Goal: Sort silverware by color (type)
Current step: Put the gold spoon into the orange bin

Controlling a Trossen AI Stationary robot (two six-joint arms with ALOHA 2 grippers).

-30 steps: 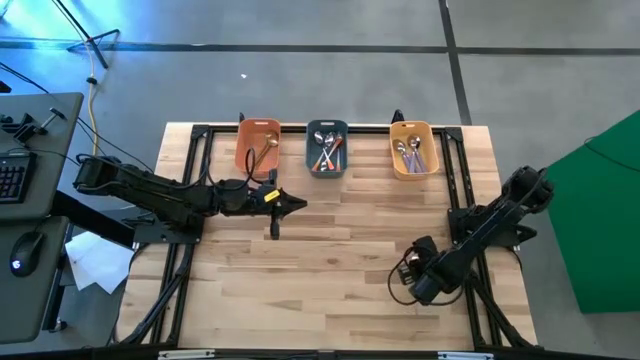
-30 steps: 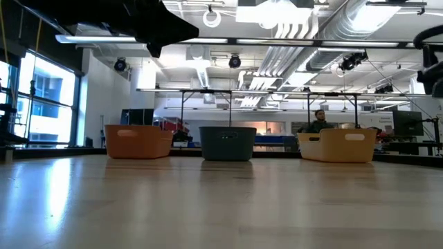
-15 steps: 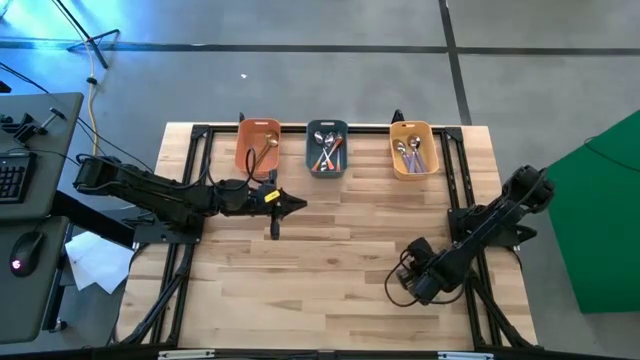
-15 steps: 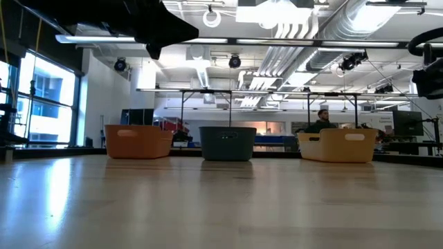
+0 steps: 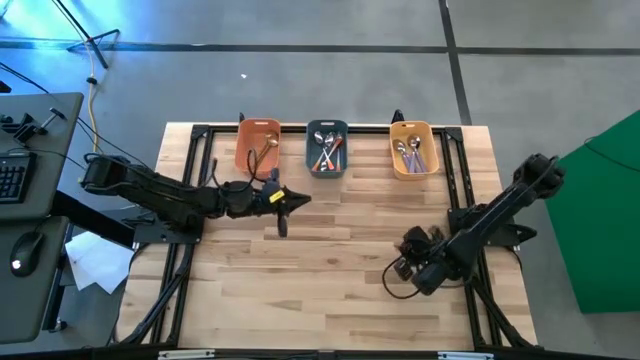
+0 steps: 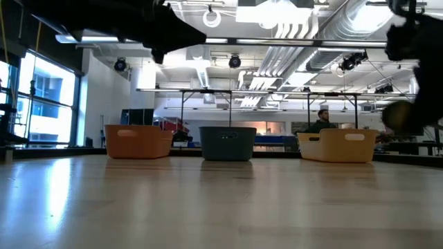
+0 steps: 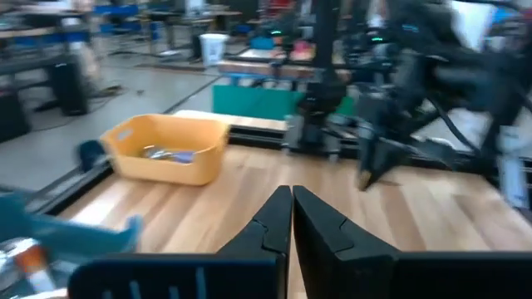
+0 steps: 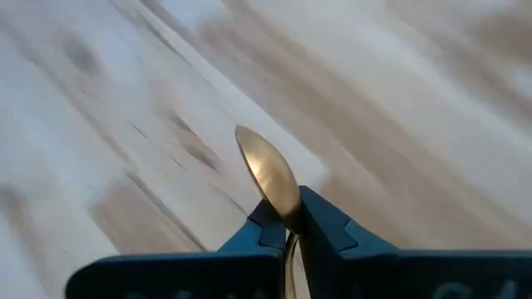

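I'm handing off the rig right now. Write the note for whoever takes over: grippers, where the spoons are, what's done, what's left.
Right gripper: shut on a gold spoon, above the near right part of the table.
Left gripper: shut, nothing between its fingers, in front of the orange tray.
Spoons: gold ones in the orange tray, orange-handled ones in the blue tray, purple-handled ones in the yellow tray. No loose spoons show on the tabletop.
Done: everything visible is sorted except the held spoon.
Left: probably carry the gold spoon to the orange tray, on the far left side.
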